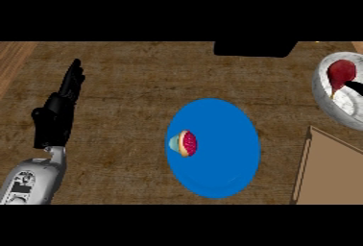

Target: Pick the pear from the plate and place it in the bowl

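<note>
A dark red pear [341, 72] lies inside the grey-white marbled bowl [320, 89] at the far right of the counter. Just below and right of the pear, a black bit of my right hand [355, 88] pokes in from the view's right edge over the bowl; too little shows to read its fingers. The blue plate [220, 168] lies in the middle of the counter with a small pink-topped cupcake [186, 143] on its left part. At the far left my left hand [55, 117] rests open, fingers pointing up, well apart from the plate.
A light brown board [333, 173] lies at the lower right, just below the bowl. A black object [255, 48] sits at the counter's far edge, above the plate. Dark wooden counter shows between the plate and the left hand.
</note>
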Controlling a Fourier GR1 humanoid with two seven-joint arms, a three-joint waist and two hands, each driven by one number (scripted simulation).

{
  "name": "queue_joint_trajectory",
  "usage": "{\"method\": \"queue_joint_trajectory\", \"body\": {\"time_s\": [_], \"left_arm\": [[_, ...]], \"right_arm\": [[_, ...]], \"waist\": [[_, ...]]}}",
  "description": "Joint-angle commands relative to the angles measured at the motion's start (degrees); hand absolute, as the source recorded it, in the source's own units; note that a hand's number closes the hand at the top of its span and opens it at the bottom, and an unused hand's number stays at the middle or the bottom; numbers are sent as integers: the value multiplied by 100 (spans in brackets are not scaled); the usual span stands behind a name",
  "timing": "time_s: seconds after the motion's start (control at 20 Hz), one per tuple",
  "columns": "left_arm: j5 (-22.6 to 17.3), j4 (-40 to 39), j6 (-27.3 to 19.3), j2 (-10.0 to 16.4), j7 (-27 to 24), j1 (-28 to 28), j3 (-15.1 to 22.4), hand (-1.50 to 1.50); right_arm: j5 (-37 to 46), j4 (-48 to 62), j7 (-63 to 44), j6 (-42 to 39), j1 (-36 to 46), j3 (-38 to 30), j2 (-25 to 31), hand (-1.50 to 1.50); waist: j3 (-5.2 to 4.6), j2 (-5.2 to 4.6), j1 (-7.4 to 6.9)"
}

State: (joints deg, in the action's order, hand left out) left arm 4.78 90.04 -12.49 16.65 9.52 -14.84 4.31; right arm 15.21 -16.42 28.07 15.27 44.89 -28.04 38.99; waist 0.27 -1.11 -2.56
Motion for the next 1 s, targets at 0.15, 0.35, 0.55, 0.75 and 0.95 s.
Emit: {"method": "queue_joint_trajectory", "body": {"time_s": [0.15, 0.35, 0.55, 0.75, 0.95], "left_arm": [[67, 125, 1, -98, 28, 314, -6, 0], [25, 229, 151, 61, 176, 244, -147, 0], [18, -73, 150, 22, 179, -6, -304, 0], [87, 355, 182, -87, 123, 472, -230, 0], [120, 174, 278, -63, -86, 390, -408, 0]], "right_arm": [[-487, 340, 254, -942, -97, -438, 549, -150], [-890, 277, 914, -1839, -830, -739, 820, -150], [-1182, 275, 1091, -2747, -1280, -890, 1047, -150], [-1244, 123, 1378, -3098, -1703, -795, 1088, -150], [-1431, -163, 1821, -3306, -2246, -760, 827, -150]], "waist": [[-11, 51, 87], [-15, 88, 203], [-18, 93, 258], [-21, 105, 218], [-27, 115, 261]]}}
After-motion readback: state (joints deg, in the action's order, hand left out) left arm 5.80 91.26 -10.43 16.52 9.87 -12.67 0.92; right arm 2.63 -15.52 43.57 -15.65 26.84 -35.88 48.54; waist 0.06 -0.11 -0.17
